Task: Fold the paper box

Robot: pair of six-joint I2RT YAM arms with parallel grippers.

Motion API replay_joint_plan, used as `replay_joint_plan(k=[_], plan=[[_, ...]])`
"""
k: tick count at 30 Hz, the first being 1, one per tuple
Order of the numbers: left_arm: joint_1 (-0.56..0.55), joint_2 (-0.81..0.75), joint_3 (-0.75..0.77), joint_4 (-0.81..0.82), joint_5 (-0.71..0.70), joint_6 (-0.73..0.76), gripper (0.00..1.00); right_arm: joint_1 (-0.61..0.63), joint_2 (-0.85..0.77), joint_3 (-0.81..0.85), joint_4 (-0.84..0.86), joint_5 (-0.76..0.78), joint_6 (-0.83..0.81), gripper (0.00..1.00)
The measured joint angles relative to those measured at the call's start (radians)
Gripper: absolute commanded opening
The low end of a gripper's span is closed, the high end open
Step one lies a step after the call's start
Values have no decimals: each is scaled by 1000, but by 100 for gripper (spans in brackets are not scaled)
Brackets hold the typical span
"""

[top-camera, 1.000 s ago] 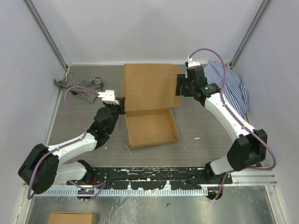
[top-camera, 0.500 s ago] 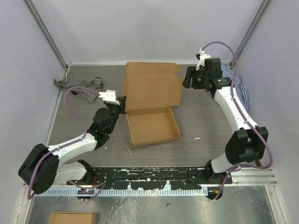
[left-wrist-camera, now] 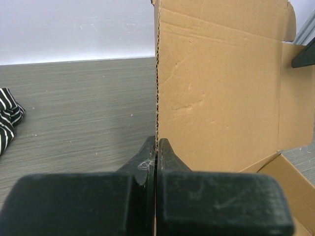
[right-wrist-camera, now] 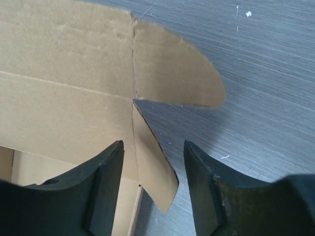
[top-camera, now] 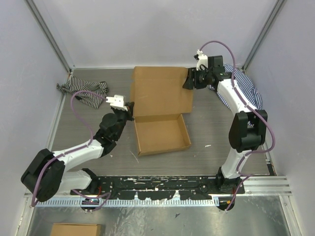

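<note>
The paper box (top-camera: 162, 113) is brown cardboard in the middle of the table, with a shallow tray at the front and its lid panel raised behind. My left gripper (top-camera: 130, 109) is shut on the lid's left edge, seen edge-on in the left wrist view (left-wrist-camera: 157, 98), where the gripper (left-wrist-camera: 156, 147) pinches the corrugated edge. My right gripper (top-camera: 188, 81) is open at the lid's upper right corner. In the right wrist view the gripper (right-wrist-camera: 153, 157) straddles a side flap (right-wrist-camera: 152, 162) without pinching it, below a rounded flap (right-wrist-camera: 172, 73).
A striped cloth (top-camera: 83, 91) lies at the back left, also in the left wrist view (left-wrist-camera: 7, 120). Another striped cloth (top-camera: 246, 93) lies at the back right under the right arm. A second cardboard piece (top-camera: 76, 229) sits below the front rail. Grey walls enclose the table.
My right gripper has swung from the back right back to the lid's upper right corner. The lid stands about as upright as before. The left gripper has kept its hold.
</note>
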Motion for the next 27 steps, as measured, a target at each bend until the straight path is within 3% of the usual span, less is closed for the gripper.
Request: replay_joint_plan(k=[5,8,9,13,14,27], plan=[[0,3,0,0,-1,7,0,0,34,40,-5,-38,1,23],[0,10,0,1,-4,11,3,3,35,39,-9,-51,12,11],[0,14,2,0,-5,11,11,7,35,38,-10,-51,16,9],[0,27,26,-38,-13,10,56,42,25,22,-11,8,27,2],[0,27,35,-53,-16,4,62,53,19,16,-14,32,32,2],[0,-117,233,-389,-153,-24,78,224,-251,-187,74,463,76,1]])
